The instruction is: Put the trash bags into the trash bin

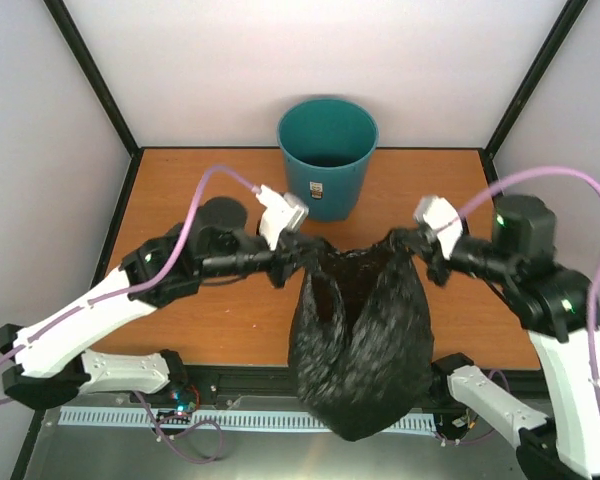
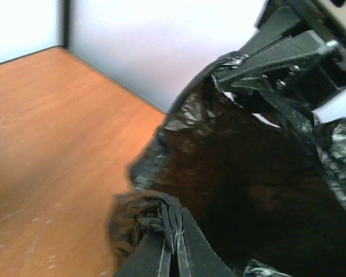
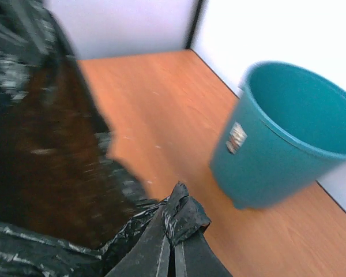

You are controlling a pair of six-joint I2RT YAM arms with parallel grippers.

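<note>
trash bag (image 1: 360, 350) hangs mid-air, left hand (image 1: 298, 262) and right hand (image 1: 408, 243) reaching inward, each pinching its rim.

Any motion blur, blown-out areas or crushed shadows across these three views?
Top view: mostly sharp, only the hanging bag and the moving arms and grippers slightly smeared. Left wrist: the wall washes out to near white, and the bag's inside is almost black. Right wrist: the bin and the bag's edges are streaked by motion blur.
</note>
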